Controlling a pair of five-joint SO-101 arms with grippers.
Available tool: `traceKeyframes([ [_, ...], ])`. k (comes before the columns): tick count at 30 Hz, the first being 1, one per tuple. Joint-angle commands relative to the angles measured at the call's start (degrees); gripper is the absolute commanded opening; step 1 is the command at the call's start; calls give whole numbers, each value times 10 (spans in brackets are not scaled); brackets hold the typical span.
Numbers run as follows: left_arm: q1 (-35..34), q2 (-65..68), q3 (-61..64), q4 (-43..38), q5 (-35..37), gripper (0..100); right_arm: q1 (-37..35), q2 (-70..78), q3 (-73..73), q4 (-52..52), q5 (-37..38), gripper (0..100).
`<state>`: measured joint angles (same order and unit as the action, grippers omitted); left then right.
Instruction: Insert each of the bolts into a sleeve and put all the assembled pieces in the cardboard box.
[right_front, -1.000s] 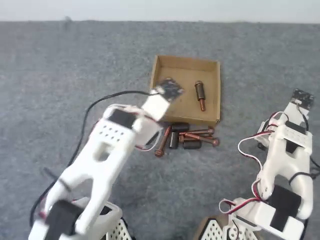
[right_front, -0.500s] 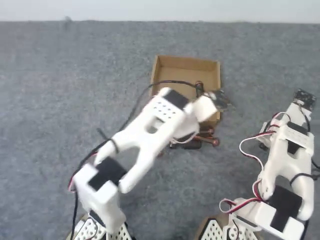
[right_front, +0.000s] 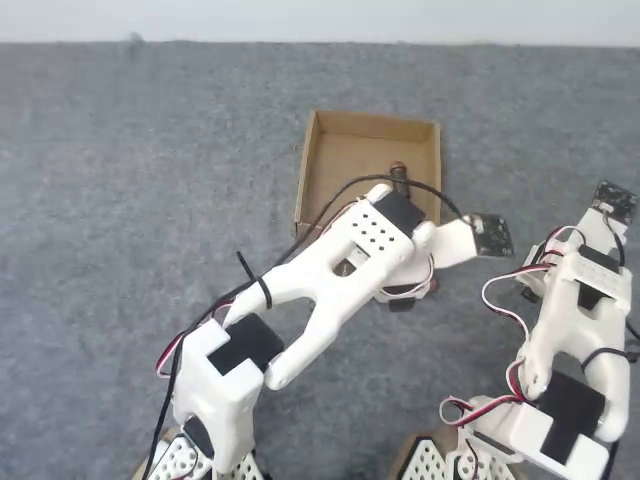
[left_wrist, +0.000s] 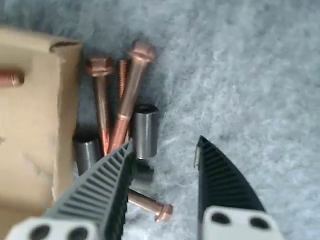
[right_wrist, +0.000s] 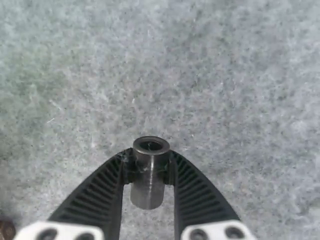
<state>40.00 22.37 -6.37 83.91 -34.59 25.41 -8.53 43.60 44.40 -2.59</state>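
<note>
Right gripper (right_wrist: 148, 160): on the arm at the lower right of the high view, we have it clamped on a dark sleeve (right_wrist: 148, 182), open bore facing the wrist camera.
Left gripper (left_wrist: 164, 146): fingers apart and empty, poised over the loose parts at frame centre.
Bolts (left_wrist: 131, 95): copper, lying with spare sleeves (left_wrist: 145, 131) just beside the cardboard box (left_wrist: 62, 115) wall.
Step in hand: picking a bolt, we judge; we should grip one shank clear of its neighbours.
Box contents: upper centre, one assembled piece (right_front: 398, 172) lies inside.
</note>
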Motion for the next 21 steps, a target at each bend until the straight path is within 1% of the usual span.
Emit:
traceKeyframes([
  [1, 5, -4, -29, -10, -51, 160, 7, -6, -4, -8, 5, 8],
  [7, 5, 12, -31, -33, -100, 156, 7, -6, -4, -8, 5, 8],
  [13, 17, 59, -36, -96, -102, 159, 5, -6, -4, -8, 5, 8],
  [17, 32, 98, -81, -96, -100, 159, 5, -6, -4, -8, 5, 8],
  [21, 33, 146, -131, -78, -100, 158, 5, -6, -4, -8, 5, 8],
])
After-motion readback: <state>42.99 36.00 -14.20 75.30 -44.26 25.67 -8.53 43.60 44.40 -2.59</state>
